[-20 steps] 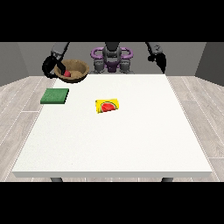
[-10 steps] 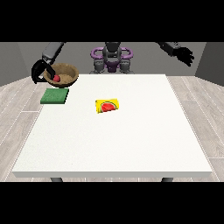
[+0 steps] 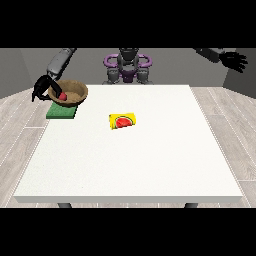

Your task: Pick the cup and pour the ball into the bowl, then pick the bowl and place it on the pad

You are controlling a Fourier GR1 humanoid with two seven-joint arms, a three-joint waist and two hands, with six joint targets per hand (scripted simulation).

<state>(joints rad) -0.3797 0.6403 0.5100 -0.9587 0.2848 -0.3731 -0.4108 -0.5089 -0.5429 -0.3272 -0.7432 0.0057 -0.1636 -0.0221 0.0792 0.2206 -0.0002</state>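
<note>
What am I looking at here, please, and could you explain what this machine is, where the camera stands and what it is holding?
This is a humanoid robot seen from a camera across a white table, so it faces you and its arms reach towards you. The hand at the view's left has its fingers curled on the rim of a brown bowl with a red ball inside, right over a green pad; whether the bowl touches the pad I cannot tell. The hand at the view's right is raised off to the side, fingers spread, holding nothing. A yellow cup lies on its side mid-table.
</note>
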